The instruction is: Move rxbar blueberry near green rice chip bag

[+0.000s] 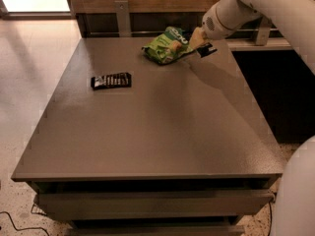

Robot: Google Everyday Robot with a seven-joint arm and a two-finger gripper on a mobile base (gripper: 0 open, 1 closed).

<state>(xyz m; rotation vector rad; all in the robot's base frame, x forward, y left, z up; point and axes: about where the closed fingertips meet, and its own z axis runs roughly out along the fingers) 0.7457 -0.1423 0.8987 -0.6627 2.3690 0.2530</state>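
Note:
The green rice chip bag (165, 47) lies at the far edge of the grey table (157, 132), right of centre. My gripper (198, 38) is just right of the bag, low over the table. It is shut on the rxbar blueberry (207, 50), a small dark bar that sticks out below and to the right of the gripper's tip, close to the bag's right end. Whether the bar touches the table I cannot tell.
A black bar wrapper with white lettering (111, 80) lies on the table's left part. A wooden wall with metal brackets (123, 16) stands behind the table. My white arm (275, 9) reaches in from the upper right. A drawer front (152, 203) shows below the table's near edge.

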